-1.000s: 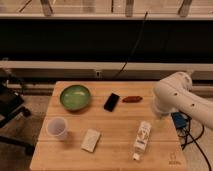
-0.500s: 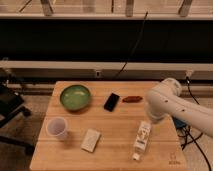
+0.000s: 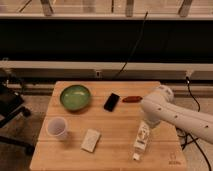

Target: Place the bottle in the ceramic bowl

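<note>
Arm (image 3: 165, 109) has moved down since a second ago. Its bulky white shell now hangs over the right side of the table, above the bottle. Light wooden slatted table (image 3: 100, 156) carries everything. Round green glazed ceramic bowl (image 3: 75, 96) sits at far left, well apart from me. Slim white plastic bottle with coloured label (image 3: 141, 140) lies flat at right front, long axis running roughly front to back, cap toward the near edge. My gripper (image 3: 145, 123) is just over the bottle's far end, largely tucked under the arm, jaws spread, holding nothing. Judgement: descend, close across the narrow width. Bowl then lies up-left, past the flat black phone (image 3: 111, 101).
</note>
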Motion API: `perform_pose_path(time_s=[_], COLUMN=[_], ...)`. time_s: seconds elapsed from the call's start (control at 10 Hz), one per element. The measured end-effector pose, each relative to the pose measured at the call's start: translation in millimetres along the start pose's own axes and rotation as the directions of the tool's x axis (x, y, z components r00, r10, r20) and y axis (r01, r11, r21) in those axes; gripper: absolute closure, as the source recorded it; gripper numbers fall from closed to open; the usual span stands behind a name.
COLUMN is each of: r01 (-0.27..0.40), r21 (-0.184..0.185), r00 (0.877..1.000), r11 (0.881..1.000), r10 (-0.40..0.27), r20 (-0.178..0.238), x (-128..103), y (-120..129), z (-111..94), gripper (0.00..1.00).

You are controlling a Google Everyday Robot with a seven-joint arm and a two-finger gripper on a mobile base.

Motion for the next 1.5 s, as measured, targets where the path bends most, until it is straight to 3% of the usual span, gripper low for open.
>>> perform_pose_path(time_s=[0.6,1.5], r01=[0.102,0.217], r21=[0.002,0.014], r00=[0.995,0.976], r11=[0.995,0.976], r10=[-0.102,-0.217], r20=[0.004,0.019], x=[-7.3,-7.7], y=[5.9,22.3], z=[34.2,81.7], gripper=[0.20,0.22])
